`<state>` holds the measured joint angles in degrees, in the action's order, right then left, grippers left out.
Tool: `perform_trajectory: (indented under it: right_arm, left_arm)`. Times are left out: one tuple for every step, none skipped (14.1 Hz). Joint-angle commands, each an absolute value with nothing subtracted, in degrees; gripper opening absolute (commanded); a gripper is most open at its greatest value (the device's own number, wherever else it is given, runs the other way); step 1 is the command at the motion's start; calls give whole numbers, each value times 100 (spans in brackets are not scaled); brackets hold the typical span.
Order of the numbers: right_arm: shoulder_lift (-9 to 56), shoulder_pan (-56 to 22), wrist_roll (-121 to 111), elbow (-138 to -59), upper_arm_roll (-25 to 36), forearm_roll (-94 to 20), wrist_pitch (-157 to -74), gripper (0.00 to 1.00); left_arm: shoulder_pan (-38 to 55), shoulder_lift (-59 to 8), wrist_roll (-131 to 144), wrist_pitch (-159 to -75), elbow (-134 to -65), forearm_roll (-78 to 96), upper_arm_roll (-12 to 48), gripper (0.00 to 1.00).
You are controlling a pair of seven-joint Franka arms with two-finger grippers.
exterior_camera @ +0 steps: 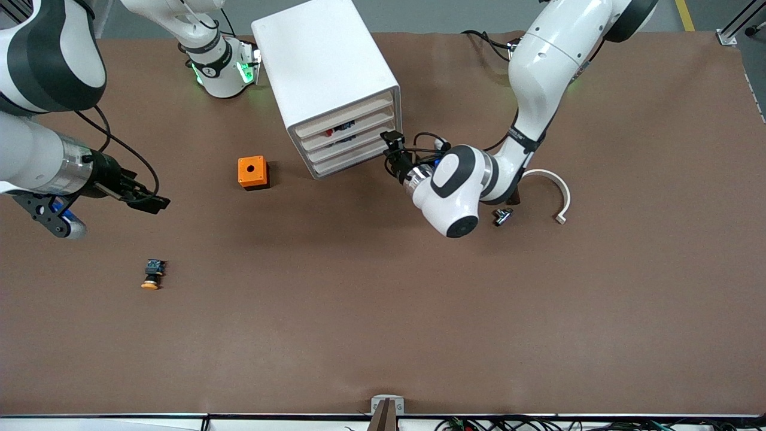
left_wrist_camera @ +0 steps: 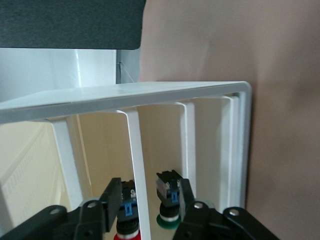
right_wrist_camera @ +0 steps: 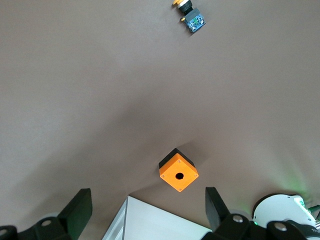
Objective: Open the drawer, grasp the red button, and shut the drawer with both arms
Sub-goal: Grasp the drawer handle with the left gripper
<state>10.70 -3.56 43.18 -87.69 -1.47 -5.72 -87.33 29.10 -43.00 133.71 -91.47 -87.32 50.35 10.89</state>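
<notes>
Right gripper [exterior_camera: 157,203] hangs over bare table at the right arm's end, fingers spread wide and holding nothing, as the right wrist view confirms [right_wrist_camera: 145,212]. This arm moves slowly. Nearer the front camera lies the orange-capped button [exterior_camera: 152,275] on its side. The orange box with a hole [exterior_camera: 252,172] stands beside the white cabinet [exterior_camera: 326,78], toward the right arm's end.

The cabinet holds four cream-fronted drawers. The drawer [exterior_camera: 346,119], the uppermost, appears shut or very nearly so. The button [exterior_camera: 328,132] shows only as a red speck in the drawer stack, and which tray it sits in cannot be settled from the front view. The left wrist view shows a red cap [left_wrist_camera: 127,234] and a green-based button [left_wrist_camera: 170,210] among the cabinet's white partitions.

Left gripper [exterior_camera: 395,154] sits at the corner of the drawer fronts, level with the lower trays, fingers spread around one partition edge [left_wrist_camera: 145,207].

Risks, as judged: the grip may land on a lower drawer rather than the top one; a pull from the corner could skew the tray or drag the light cabinet across the table.

Left arm pose: it reaches down from its base, elbow bent, wrist turned nearly horizontal toward the cabinet front. A small metal part [exterior_camera: 502,216] and a white curved strip [exterior_camera: 553,188] lie by its forearm.
</notes>
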Motion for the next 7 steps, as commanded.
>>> perform_trajectory:
  right_arm:
    - [1020, -474, 4570, -8754, -105, -677, -8728, 100]
    - [1020, -518, 4675, -8754, -105, -677, -8728, 100]
    - [1020, -553, 4771, -8754, -114, -677, -8736, 100]
    - [1020, -580, 4790, -8754, -106, -677, -8736, 100]
    - [1020, -624, 4790, -8754, -105, -659, -8736, 100]
    - [1020, -659, 4842, -8754, -105, -659, -8736, 100]
    - [1020, -685, 4999, -8754, -105, -659, -8762, 100]
  left_arm:
    - [3102, -4473, 13535, -9062, -8587, 5299, 1063, 50]
    - [3190, -4526, 13535, -9062, -8578, 5335, 1063, 50]
    - [3243, -4544, 13544, -9079, -8578, 5344, 1055, 50]
    - [3330, -4561, 13553, -9088, -8578, 5344, 1063, 49]
    - [3383, -4596, 13561, -9088, -8587, 5344, 1063, 47]
    - [3445, -4588, 13570, -9088, -8587, 5344, 1063, 47]
    - [3480, -4597, 13640, -9088, -8596, 5344, 1063, 45]
